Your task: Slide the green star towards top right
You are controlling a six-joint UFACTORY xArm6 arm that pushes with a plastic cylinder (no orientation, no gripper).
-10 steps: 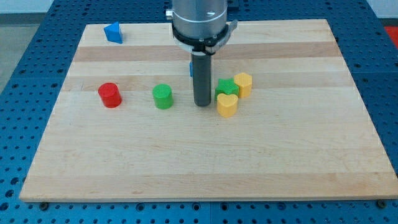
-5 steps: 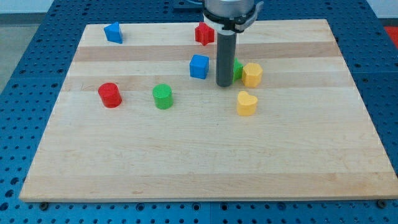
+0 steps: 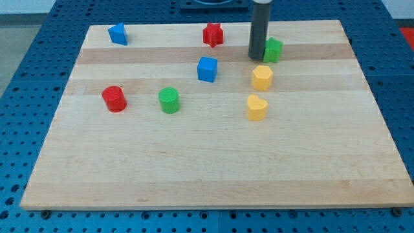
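Note:
The green star (image 3: 273, 49) lies near the top of the wooden board (image 3: 207, 162), right of centre. My tip (image 3: 258, 58) stands right against the star's left side, touching it. The dark rod rises from there out of the view's top.
A yellow hexagon block (image 3: 262, 77) lies just below the star, a yellow heart (image 3: 257, 107) below that. A blue cube (image 3: 207, 68) and a red star (image 3: 213, 34) are to the left. A green cylinder (image 3: 169, 100), a red cylinder (image 3: 114, 98) and a blue block (image 3: 118, 33) lie further left.
My tip has moved up and to the right, pushing the green star away from the yellow blocks towards the top right. The yellow heart and hexagon were nudged apart earlier.

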